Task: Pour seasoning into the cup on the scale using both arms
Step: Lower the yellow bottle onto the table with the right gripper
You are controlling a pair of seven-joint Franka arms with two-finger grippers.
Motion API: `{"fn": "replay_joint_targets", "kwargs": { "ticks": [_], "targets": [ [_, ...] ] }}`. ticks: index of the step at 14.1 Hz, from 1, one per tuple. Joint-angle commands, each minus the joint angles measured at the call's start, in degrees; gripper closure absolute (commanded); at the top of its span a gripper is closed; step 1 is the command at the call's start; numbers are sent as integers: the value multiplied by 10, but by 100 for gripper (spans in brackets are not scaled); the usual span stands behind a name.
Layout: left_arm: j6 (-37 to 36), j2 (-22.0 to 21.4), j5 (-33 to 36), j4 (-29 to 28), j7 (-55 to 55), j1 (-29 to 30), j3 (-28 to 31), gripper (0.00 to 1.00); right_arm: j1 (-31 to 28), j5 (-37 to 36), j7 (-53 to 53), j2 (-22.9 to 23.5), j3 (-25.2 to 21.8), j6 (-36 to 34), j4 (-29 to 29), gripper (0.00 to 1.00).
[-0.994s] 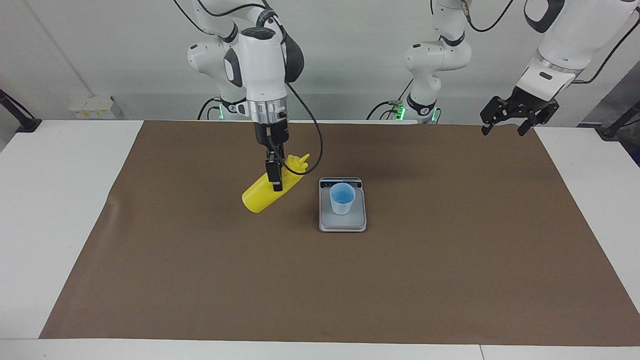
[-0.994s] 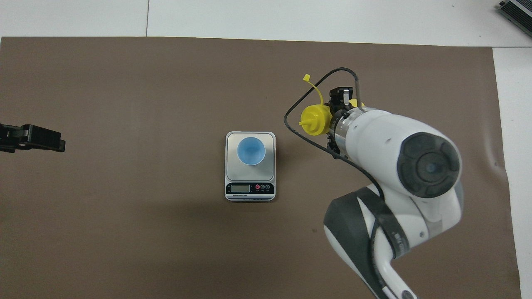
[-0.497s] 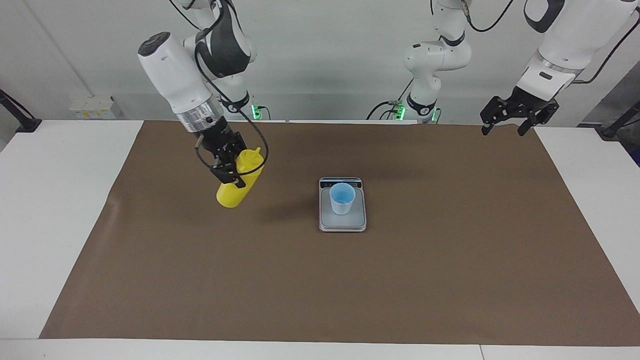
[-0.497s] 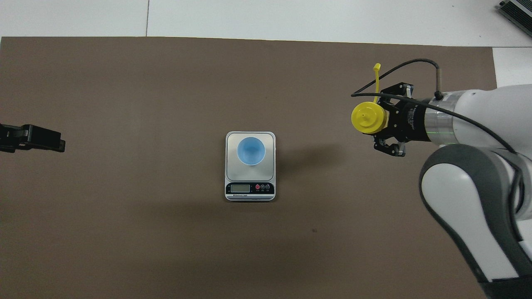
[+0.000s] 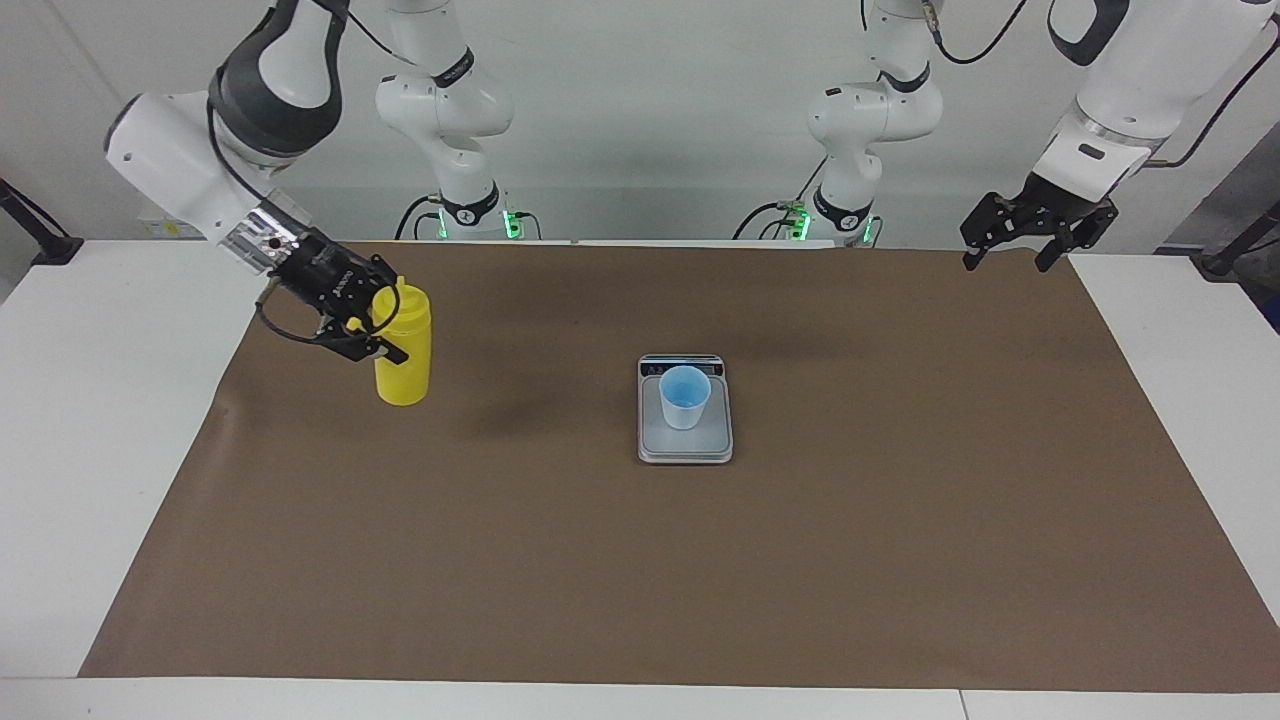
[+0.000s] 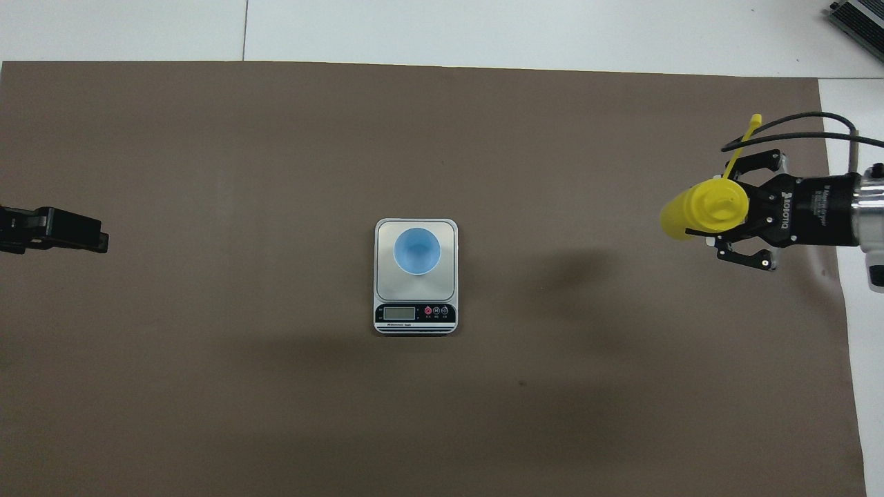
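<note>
Left gripper (image 5: 1008,262) waits, jaws released, over the worktop (image 5: 110,420) edge at its own end.

Right gripper (image 5: 392,322): jaws clenched on the bottle (image 5: 405,372), near its top. The bottle is upright, high over the right arm's end, well apart from the cup (image 5: 684,396). Its base is clear of the worktop.

Risks:
- Let go with the base off the worktop and the bottle topples.
- Tip cap hangs off its tether, so any tilt short of the cup spills.

Bottle is yellow and looks squeezable. Cup stands upright on the scale (image 5: 686,446), mid-worktop.
</note>
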Motion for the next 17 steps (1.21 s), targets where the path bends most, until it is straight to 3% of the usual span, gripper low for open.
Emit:
{"fn": "replay_joint_targets", "kwargs": {
  "ticks": [1,3,12,17],
  "targets": [
    [-1,-13,2,-11,3,-1,2,0,-68,50,-92,36,7,-57,-4,100],
    [-1,-13,2,-11,2,-1,2,0,-95,83,-141,64,7,-85,-4,100],
    [-1,-13,2,-11,2,-1,3,0,-119,103,-210,162,7,-90,-1,100],
    [-1,-13,2,-11,2,-1,2,0,-121,95,-208,176,6,-81,7,100]
  ]
}}
